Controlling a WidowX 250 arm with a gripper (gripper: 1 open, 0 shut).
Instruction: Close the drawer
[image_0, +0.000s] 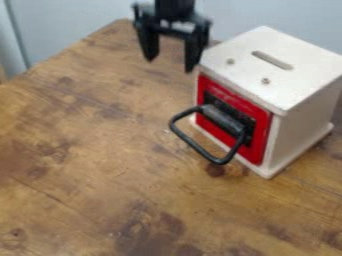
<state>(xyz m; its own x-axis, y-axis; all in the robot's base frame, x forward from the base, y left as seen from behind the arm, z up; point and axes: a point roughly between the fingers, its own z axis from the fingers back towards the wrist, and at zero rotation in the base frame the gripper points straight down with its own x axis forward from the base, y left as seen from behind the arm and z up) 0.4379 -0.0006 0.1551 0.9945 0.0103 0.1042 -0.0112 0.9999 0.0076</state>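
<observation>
The drawer (235, 118) sits almost flush in its box (281, 85) (apparently closed), so the gripper (171, 42) hovers clear, jaws spread.

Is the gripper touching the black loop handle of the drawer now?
Apart. The camera view shows the gripper raised near the top of the picture, fingers spread, with bare wooden table between it and the black loop handle of the drawer.
</observation>
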